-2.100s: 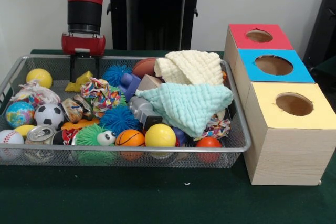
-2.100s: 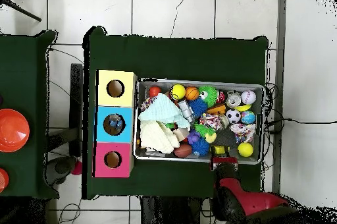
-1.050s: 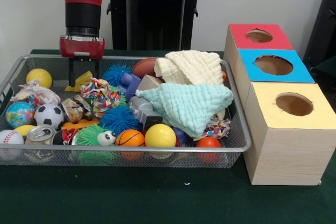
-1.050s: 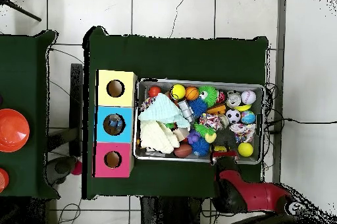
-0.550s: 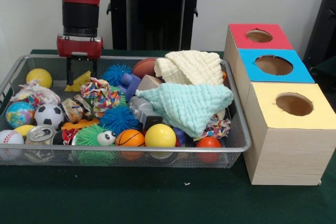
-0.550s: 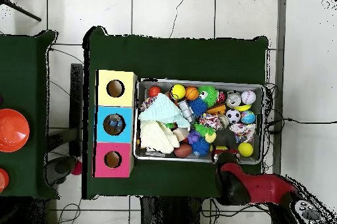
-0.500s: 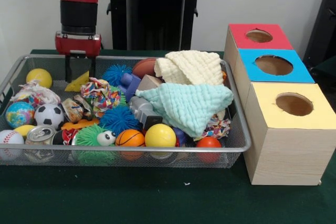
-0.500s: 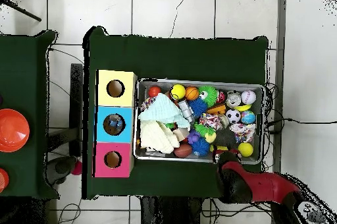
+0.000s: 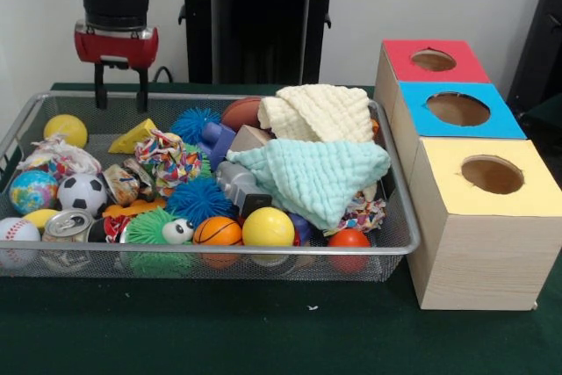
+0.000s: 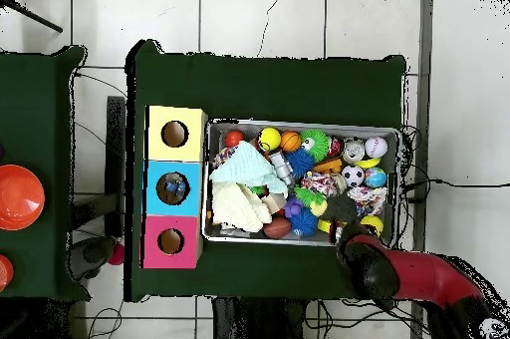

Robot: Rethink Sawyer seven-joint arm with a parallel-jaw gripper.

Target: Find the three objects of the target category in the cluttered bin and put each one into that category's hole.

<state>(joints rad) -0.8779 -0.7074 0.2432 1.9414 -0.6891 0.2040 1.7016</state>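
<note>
Target category isn't told by the pics, so judging only: the hand is hanging above the far left corner of the wire bin, fingers spread w/ nothing between them, pointing straight down. Nearest thing under it is the yellow wedge, lying free on the bin floor beside the blue spiky ball and well clear of the yellow ball.

To do this step well, I'd say: pick one item first, line up the open fingers either side of it, then drop straight down; the wedge is sloping, so gripping across its flat sides prob. beats the slanted ones. Watch the bin rim, which is close to the fingers. Much could be hiding under the mint cloth and cream cloth, so those may need shifting.

The three boxes are standing in a row just beside the bin: red box, blue box, yellow box, each w/ a round hole on top. In the overhead view something is sitting in the blue one; can't tell what.

Arm is reaching in over the bin's corner, wrist vertical.
</note>
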